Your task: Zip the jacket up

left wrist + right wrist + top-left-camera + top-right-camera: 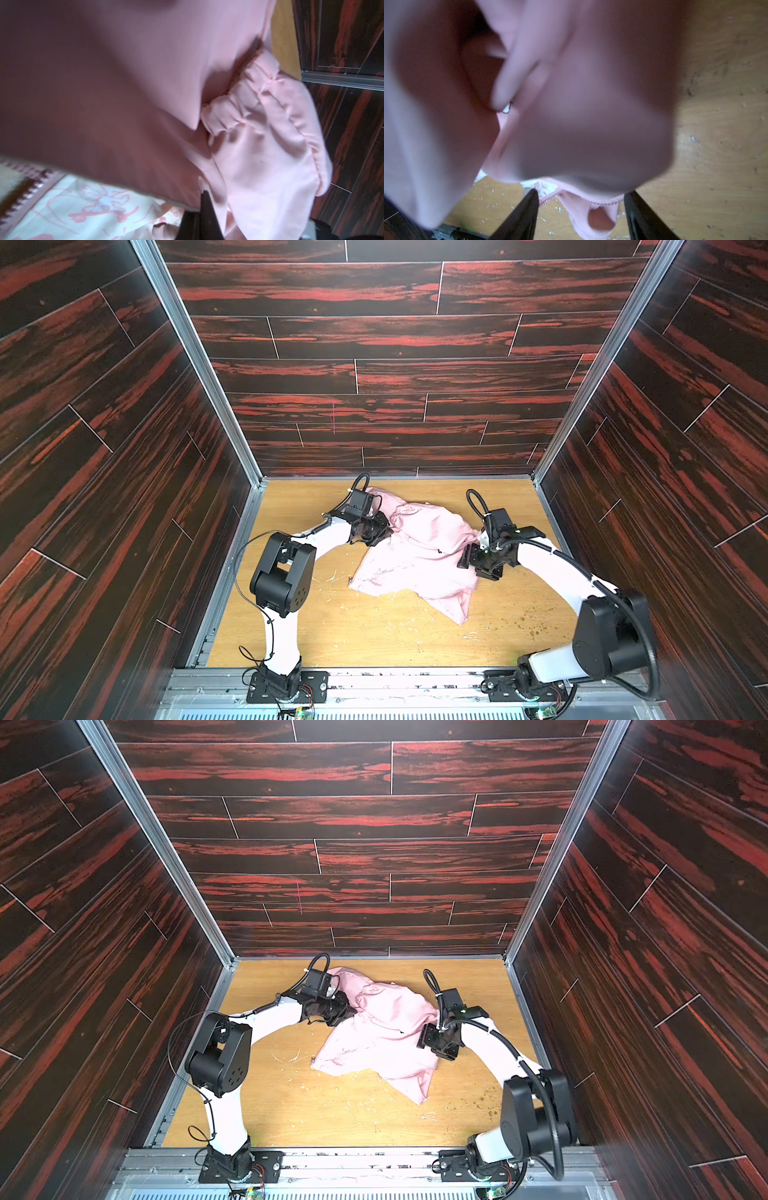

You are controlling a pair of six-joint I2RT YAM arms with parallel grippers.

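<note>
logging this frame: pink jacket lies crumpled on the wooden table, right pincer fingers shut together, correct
Not quite: the right wrist view shows the right pincer open, fingers apart. The pink jacket does lie crumpled on the wooden table.

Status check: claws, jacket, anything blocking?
Left claw shut on the jacket, far-left edge. Right claw open, fabric between its jaws. Jacket crumpled, unzipped, lining showing. Fabric crowds both wrist views.
</note>
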